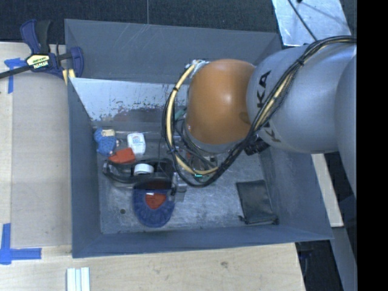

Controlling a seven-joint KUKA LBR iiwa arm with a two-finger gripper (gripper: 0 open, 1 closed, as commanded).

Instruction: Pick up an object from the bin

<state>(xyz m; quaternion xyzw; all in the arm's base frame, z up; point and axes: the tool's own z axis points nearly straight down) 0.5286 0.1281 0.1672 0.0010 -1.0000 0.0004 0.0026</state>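
Blue-and-yellow toy [105, 140] lies at the left of the bin [85, 180], just beside a white piece [136, 142] and an orange-red lump [123, 156]; nearer sits a blue round cloth [154, 210] with a red centre. Beside this heap the gripper [177, 179] hangs low under the arm's orange cover [218, 102]; whether it is open or holds anything I cannot tell. Right of it lies a dark flat pad [254, 200]
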